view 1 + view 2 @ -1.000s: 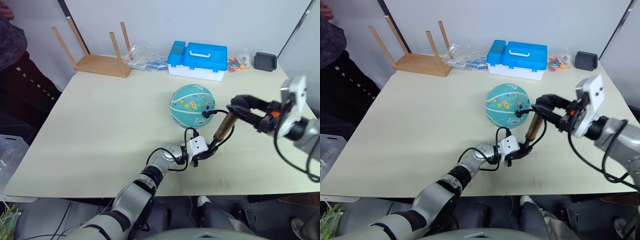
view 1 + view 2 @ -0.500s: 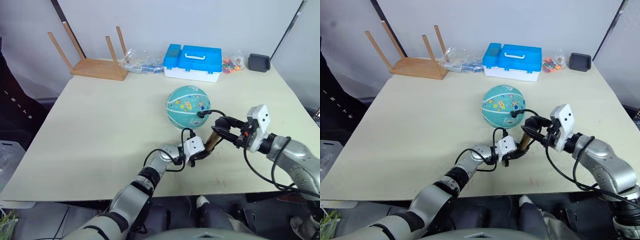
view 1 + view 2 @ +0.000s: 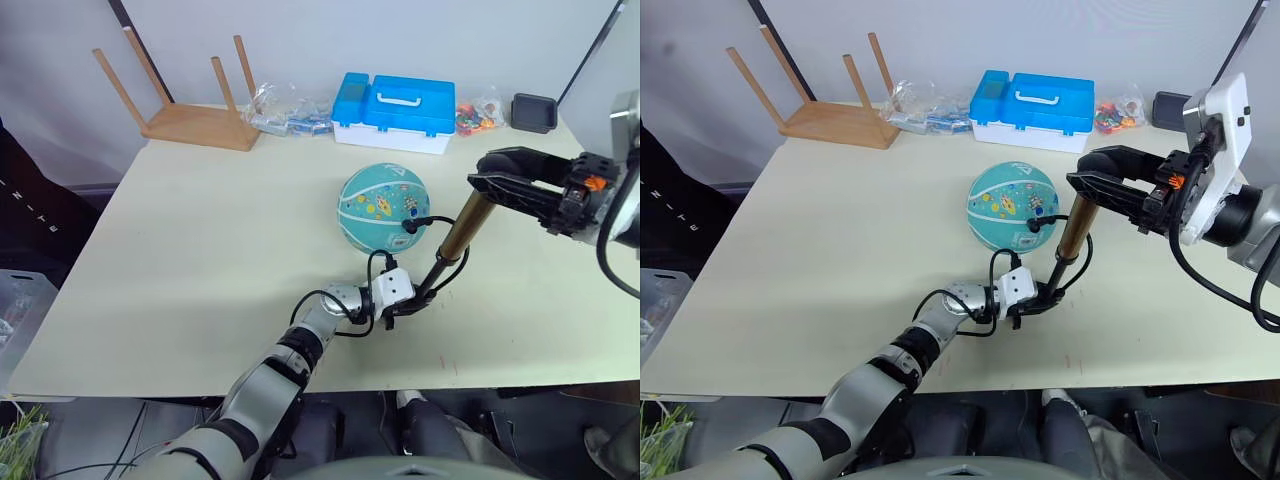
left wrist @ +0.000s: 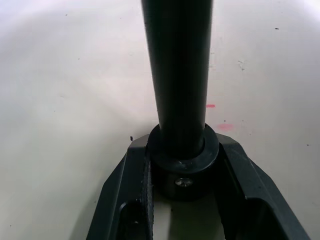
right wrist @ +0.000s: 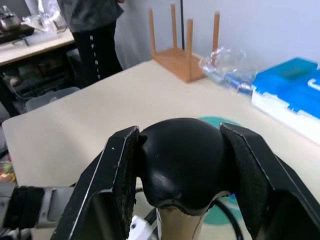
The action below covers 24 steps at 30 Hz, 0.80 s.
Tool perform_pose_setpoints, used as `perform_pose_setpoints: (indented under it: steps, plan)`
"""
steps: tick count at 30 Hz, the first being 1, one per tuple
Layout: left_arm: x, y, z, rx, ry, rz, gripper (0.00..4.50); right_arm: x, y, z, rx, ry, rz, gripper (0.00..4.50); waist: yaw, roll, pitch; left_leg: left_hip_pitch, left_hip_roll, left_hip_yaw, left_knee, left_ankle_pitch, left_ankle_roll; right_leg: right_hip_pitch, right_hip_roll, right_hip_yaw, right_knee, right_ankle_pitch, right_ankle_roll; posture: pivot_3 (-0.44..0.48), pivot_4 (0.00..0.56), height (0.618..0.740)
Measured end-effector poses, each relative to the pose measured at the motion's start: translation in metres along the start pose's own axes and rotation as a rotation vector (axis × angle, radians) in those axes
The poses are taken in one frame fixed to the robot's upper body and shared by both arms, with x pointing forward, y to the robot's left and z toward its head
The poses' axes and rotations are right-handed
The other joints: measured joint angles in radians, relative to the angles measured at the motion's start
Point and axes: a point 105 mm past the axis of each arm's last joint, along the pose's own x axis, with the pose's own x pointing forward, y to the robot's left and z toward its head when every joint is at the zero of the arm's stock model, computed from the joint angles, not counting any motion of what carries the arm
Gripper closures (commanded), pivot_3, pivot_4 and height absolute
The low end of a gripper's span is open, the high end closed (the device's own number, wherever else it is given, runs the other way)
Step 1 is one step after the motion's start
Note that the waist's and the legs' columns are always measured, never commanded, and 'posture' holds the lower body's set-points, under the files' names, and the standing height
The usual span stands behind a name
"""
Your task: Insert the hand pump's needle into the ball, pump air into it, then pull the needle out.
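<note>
Just beside the ball [image 3: 383, 208]: hand pump [image 3: 457, 231] leaning, bottom pinched in left fingers [image 3: 415, 296], top knob squeezed in right fingers [image 3: 490, 187]. Next, probably push down along it.

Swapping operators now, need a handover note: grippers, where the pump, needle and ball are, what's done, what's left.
Left gripper: shut on the hand pump's lower black end, low over the table.
Right gripper: shut on the pump's black top handle, pump tilted upright.
Ball: on the table, beside the pump.
Hose runs to the ball; needle appears inserted.
Done: insertion. Left: the pumping strokes, then pull the needle out.
</note>
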Motion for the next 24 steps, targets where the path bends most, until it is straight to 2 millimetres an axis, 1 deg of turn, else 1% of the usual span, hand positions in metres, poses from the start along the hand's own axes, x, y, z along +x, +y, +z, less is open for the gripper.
perform_pose_setpoints:
  steps: [2,5,9,11,12,13,16,17,20,21,24]
  plan:
    - [0.0,-0.001,-0.001,-0.001,0.002,-0.001,3.41,0.001,0.002,-0.005,-0.023,0.001,-0.009,2.45,0.001,-0.002,-0.001,0.001,0.0,0.0,0.0,0.0,0.0,0.0,0.001,0.0,0.0,0.0,0.0,0.0,0.15,0.74]
    - [-0.001,0.0,-0.003,-0.005,0.006,0.006,3.41,0.008,0.001,-0.024,0.001,-0.019,-0.013,2.45,-0.002,-0.004,-0.003,0.003,0.0,0.001,0.0,0.0,0.0,0.001,0.001,0.001,0.0,0.0,0.0,0.0,0.15,0.74]
    - [-0.005,-0.001,-0.009,-0.019,0.017,0.017,3.41,0.019,-0.001,-0.066,0.024,0.005,-0.032,2.45,-0.012,-0.01,-0.01,0.01,0.001,0.001,-0.002,0.0,0.0,0.006,0.004,0.001,0.001,0.0,0.0,0.0,0.15,0.74]
    - [-0.006,-0.002,-0.011,-0.025,0.021,0.023,3.41,0.025,0.002,-0.085,0.011,0.03,-0.029,2.45,-0.017,-0.01,-0.014,0.013,0.002,0.002,-0.003,0.0,0.0,0.009,0.007,0.001,0.001,-0.001,0.001,0.0,0.15,0.74]
    - [-0.007,-0.001,-0.012,-0.027,0.024,0.027,3.41,0.028,0.003,-0.096,0.01,0.038,-0.026,2.45,-0.019,-0.01,-0.014,0.015,0.002,0.002,-0.003,0.0,0.0,0.011,0.008,0.002,0.0,-0.002,0.003,0.0,0.15,0.74]
    - [-0.007,-0.001,-0.013,-0.029,0.025,0.029,3.41,0.03,0.004,-0.102,0.015,0.041,-0.024,2.45,-0.02,-0.01,-0.014,0.016,0.002,0.002,-0.003,0.0,0.0,0.012,0.008,0.002,0.0,-0.003,0.004,0.0,0.15,0.74]
    - [-0.011,-0.003,-0.018,-0.044,0.036,0.037,3.41,0.042,0.006,-0.136,0.042,0.051,-0.029,2.45,-0.021,-0.013,-0.018,0.027,0.005,0.002,-0.007,0.0,-0.001,0.02,0.01,0.002,-0.001,-0.005,0.002,0.0,0.15,0.74]
    - [-0.012,-0.003,-0.019,-0.045,0.038,0.04,3.41,0.045,0.006,-0.15,0.047,0.06,-0.03,2.45,-0.022,-0.014,-0.019,0.028,0.006,0.002,-0.008,0.0,-0.001,0.02,0.01,0.002,-0.001,-0.005,0.002,0.0,0.15,0.74]
    - [-0.013,-0.003,-0.02,-0.052,0.041,0.045,3.41,0.047,0.004,-0.152,0.04,0.029,-0.03,2.45,-0.022,-0.012,-0.021,0.029,0.008,0.002,-0.009,0.0,-0.001,0.02,0.013,0.002,0.0,-0.005,0.001,0.0,0.15,0.74]
    - [-0.013,-0.003,-0.021,-0.052,0.042,0.046,3.41,0.047,0.003,-0.152,0.038,0.025,-0.025,2.45,-0.022,-0.012,-0.021,0.029,0.009,0.002,-0.009,0.0,-0.001,0.02,0.016,0.002,0.0,-0.005,0.0,0.0,0.15,0.74]
    - [-0.013,-0.002,-0.02,-0.05,0.041,0.047,3.41,0.044,0.0,-0.15,0.034,0.022,-0.025,2.45,-0.021,-0.011,-0.021,0.029,0.01,0.001,-0.008,0.0,-0.001,0.02,0.017,0.002,0.0,-0.005,0.0,0.0,0.15,0.74]
